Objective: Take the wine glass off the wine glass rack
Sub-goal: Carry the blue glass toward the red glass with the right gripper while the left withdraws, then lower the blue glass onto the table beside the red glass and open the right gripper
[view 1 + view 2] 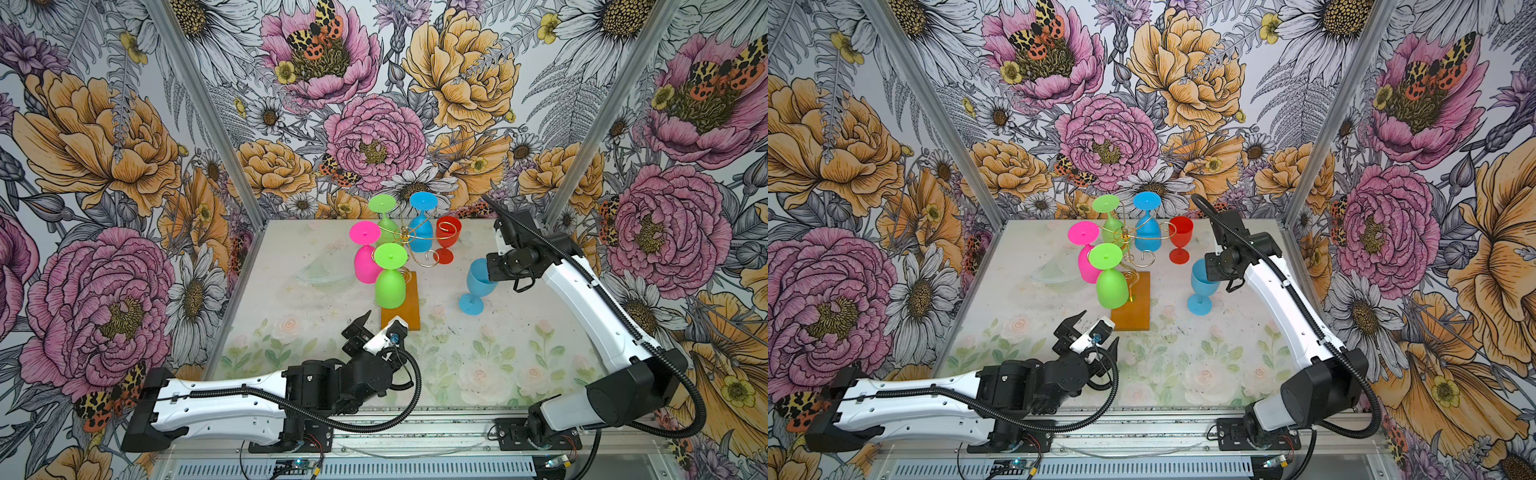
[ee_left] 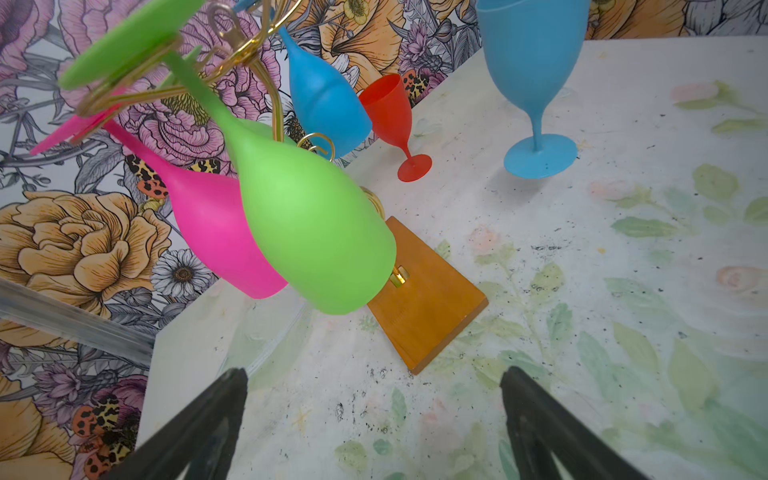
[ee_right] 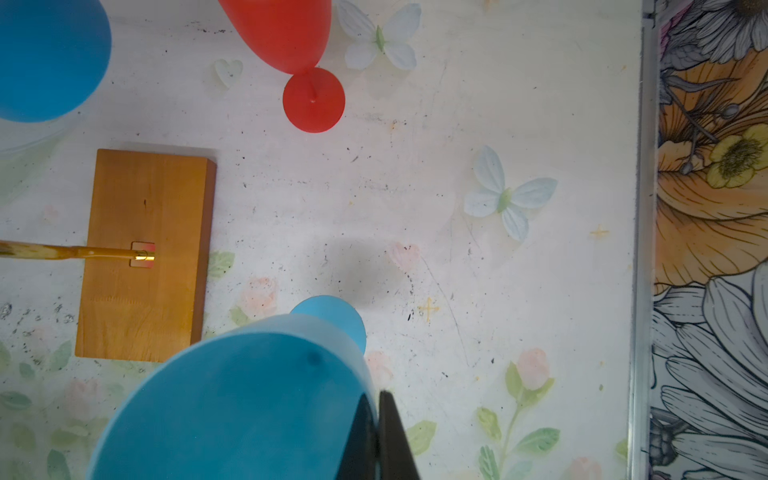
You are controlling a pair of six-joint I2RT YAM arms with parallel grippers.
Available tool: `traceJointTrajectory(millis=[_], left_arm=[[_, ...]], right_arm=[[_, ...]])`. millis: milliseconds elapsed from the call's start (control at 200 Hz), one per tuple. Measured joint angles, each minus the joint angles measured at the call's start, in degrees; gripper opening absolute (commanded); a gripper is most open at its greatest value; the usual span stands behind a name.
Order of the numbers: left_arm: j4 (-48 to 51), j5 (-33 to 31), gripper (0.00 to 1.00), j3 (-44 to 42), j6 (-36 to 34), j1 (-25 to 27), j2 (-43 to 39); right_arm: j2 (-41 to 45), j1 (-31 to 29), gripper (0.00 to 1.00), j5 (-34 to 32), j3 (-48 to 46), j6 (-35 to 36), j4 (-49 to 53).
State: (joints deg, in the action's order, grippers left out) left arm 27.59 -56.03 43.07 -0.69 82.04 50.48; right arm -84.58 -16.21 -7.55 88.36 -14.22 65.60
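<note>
The wine glass rack (image 1: 409, 241), a gold wire tree on an amber base (image 1: 405, 309), stands mid-table. Upside down on its arms hang a green wine glass (image 1: 390, 286), a pink one (image 1: 365, 259), a second green one (image 1: 384, 216) and a blue one (image 1: 422, 226). Right of the rack, my right gripper (image 3: 377, 395) is shut on the rim of another blue wine glass (image 1: 477, 286), upright and slightly tilted; whether its foot touches the table I cannot tell. My left gripper (image 2: 374, 374) is open and empty, raised in front of the base.
A red wine glass (image 1: 446, 245) stands upright on the table just right of the rack. A pale flat print (image 1: 326, 274) lies left of the rack. Wallpapered walls close in the table at the back and on both sides.
</note>
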Motion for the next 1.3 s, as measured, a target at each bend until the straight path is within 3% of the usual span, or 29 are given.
traceJointTrajectory(millis=[385, 1041, 1301], left_arm=[[5.0, 8.0, 0.99, -3.0, 9.4, -11.6, -12.1], [9.0, 15.6, 0.99, -3.1, 17.3, -28.5, -10.3], [10.6, 18.1, 0.99, -3.1, 19.3, -32.1, -10.7]], right_arm=[[-7.4, 3.8, 0.0, -3.2, 2.1, 0.0, -9.0], [-23.7, 7.3, 0.0, -3.6, 17.3, 1.6, -13.7], [-29.5, 8.8, 0.0, -3.1, 23.2, 1.7, -14.1]])
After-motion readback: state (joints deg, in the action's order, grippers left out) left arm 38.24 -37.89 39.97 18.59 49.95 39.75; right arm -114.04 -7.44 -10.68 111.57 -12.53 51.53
